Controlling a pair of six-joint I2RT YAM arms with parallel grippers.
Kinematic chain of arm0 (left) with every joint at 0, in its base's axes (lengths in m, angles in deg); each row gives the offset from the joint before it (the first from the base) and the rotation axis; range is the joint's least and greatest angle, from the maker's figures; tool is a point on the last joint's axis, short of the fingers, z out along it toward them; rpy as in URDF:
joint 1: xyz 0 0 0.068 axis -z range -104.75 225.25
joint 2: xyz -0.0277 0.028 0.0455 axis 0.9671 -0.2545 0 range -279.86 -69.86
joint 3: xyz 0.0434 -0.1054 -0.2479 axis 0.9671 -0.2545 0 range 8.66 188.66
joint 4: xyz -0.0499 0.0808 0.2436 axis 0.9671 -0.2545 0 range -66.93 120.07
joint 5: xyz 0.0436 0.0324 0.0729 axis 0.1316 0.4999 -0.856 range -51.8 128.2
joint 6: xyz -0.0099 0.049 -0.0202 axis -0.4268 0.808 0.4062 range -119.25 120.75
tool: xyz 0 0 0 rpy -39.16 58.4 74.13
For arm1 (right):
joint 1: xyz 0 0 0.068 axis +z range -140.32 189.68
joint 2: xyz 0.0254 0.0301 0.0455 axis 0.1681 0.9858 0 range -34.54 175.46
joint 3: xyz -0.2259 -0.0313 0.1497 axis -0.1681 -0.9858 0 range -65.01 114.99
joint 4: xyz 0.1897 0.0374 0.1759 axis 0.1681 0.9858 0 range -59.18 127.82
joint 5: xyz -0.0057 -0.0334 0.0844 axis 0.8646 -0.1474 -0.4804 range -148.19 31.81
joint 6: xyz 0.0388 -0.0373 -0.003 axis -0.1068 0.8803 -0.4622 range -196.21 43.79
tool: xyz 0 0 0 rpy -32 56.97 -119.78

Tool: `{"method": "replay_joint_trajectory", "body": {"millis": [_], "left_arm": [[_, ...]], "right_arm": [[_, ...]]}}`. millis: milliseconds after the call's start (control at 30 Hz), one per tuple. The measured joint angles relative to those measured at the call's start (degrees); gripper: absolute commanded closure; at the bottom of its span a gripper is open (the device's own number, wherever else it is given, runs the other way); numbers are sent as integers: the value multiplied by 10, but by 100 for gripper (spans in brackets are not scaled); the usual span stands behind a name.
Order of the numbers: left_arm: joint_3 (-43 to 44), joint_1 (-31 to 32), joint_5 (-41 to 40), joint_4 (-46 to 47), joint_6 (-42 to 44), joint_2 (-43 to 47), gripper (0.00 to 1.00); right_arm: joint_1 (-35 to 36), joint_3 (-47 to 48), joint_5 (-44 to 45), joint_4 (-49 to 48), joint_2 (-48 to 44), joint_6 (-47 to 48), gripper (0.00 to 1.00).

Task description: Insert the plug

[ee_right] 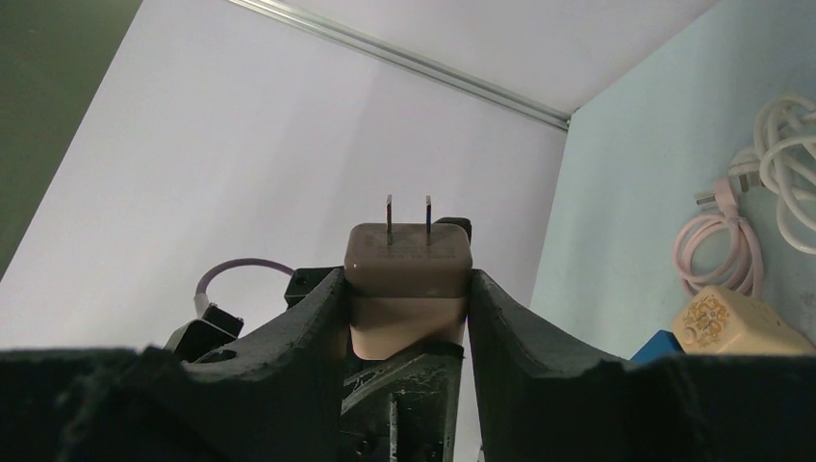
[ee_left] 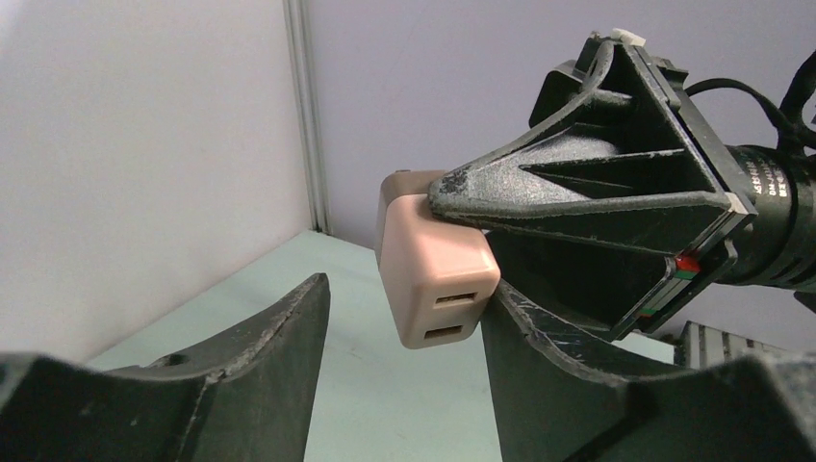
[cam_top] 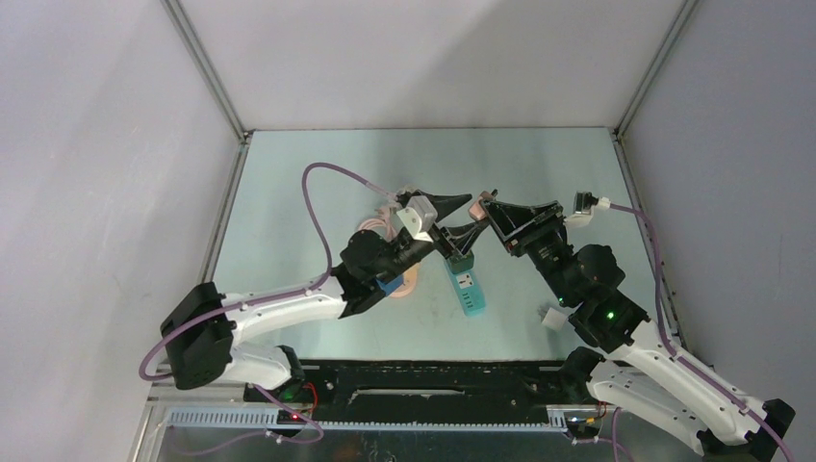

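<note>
Nearest me in the top view, a small white piece [cam_top: 552,319] lies on the table [cam_top: 289,192] at about 4 o'clock from centre, beside the right arm.

The teal power strip [cam_top: 469,287] lies flat near centre, long axis running roughly 12 to 6. It sits on the 6 o'clock side of the spot where the two arms meet.

The right gripper [ee_right: 404,284] is clamped on the plug [ee_right: 408,255], one finger on each side face. The two prongs point up in the right wrist view. The plug is up off the table and not in the strip.

The left gripper [ee_left: 406,294] has its jaws apart, with the plug between them. The plug's corner is at the right-hand finger [ee_left: 539,356], but I cannot tell if they touch.

Left of where the arms meet, by the left arm, are a pink cable coil [ee_right: 717,255], a white cable [ee_right: 789,164] and a cream adapter [ee_right: 736,322].
</note>
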Motion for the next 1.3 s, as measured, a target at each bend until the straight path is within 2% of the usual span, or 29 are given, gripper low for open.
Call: {"method": "replay_joint_trajectory", "body": {"millis": [367, 500, 733, 867, 967, 1300], "left_arm": [[13, 6, -7, -7, 22, -10, 43], [13, 7, -14, -8, 27, -10, 31], [14, 16, -35, -10, 51, -10, 33], [14, 24, -49, -13, 78, -9, 25], [18, 31, -63, -19, 102, -9, 23], [19, 56, -106, -31, 175, 0, 40]], "right_arm": [[0, 0, 0, 0, 0, -3, 79], [0, 0, 0, 0, 0, -5, 79], [0, 0, 0, 2, 0, -8, 79], [0, 0, 0, 7, 0, -9, 79], [0, 0, -1, 10, 0, -11, 79], [0, 0, -1, 12, 0, -13, 79]]}}
